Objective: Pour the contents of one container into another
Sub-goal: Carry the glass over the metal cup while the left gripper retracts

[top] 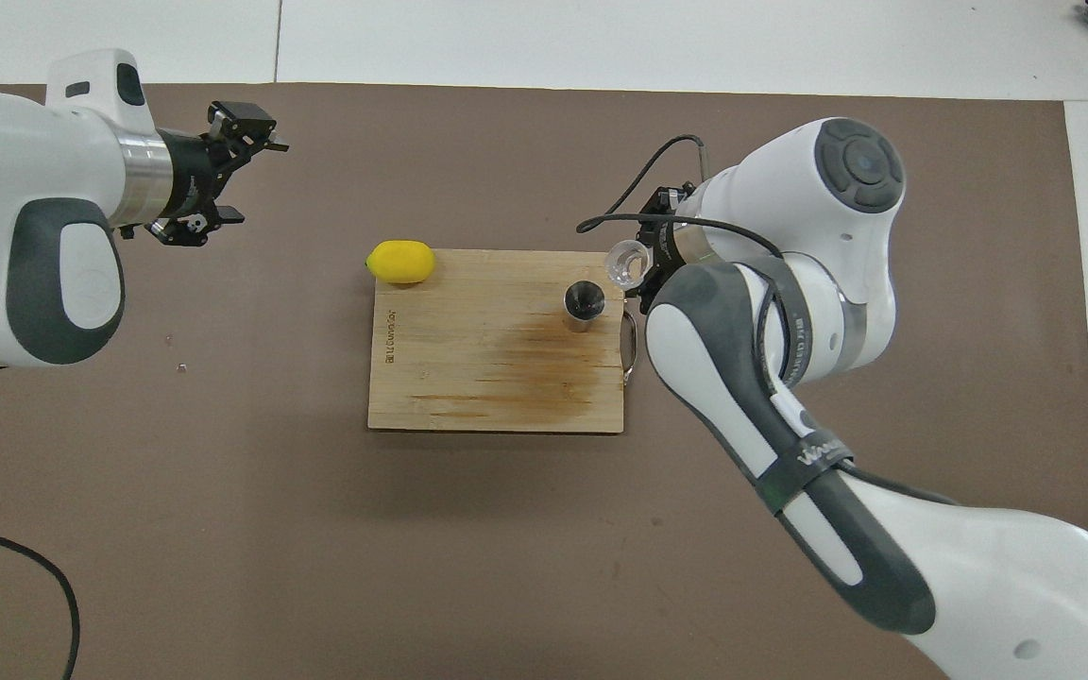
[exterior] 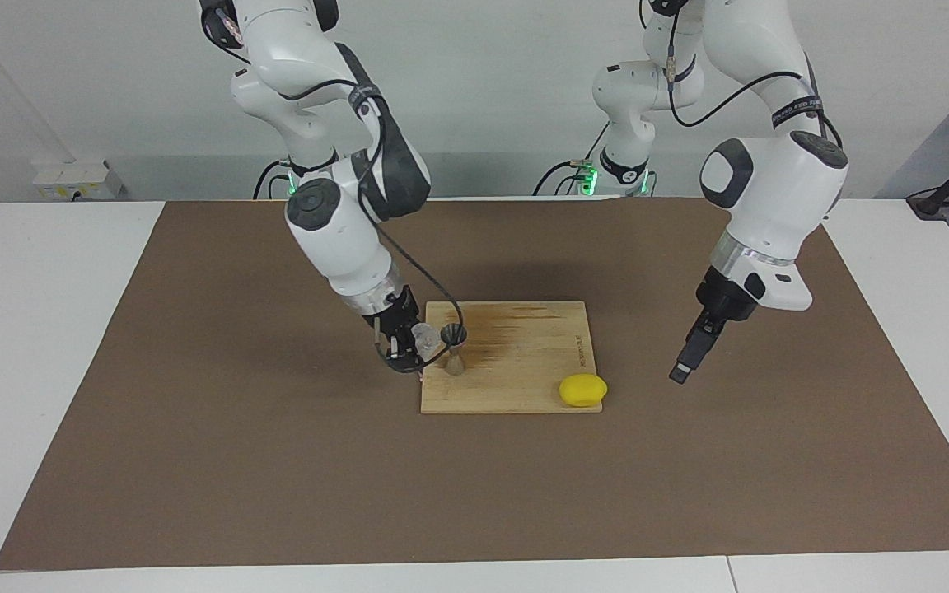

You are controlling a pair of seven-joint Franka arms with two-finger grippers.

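Glass tumbler (exterior: 423, 338), clamped in the right gripper (exterior: 403, 350), hangs tilted over the cutting board (exterior: 524, 362), its mouth leaning toward the jigger's rim. In the overhead view the tumbler sits at about one o'clock of the steel jigger (top: 585, 307), just beside it. That jigger stands upright, long axis vertical, on the board at the right arm's end; its upper cup looks dark inside, contents unclear. A lemon (exterior: 582, 389) rests on the board's corner. Left gripper (exterior: 683, 371) moves over the brown mat (exterior: 236, 428), fingers spread wide.
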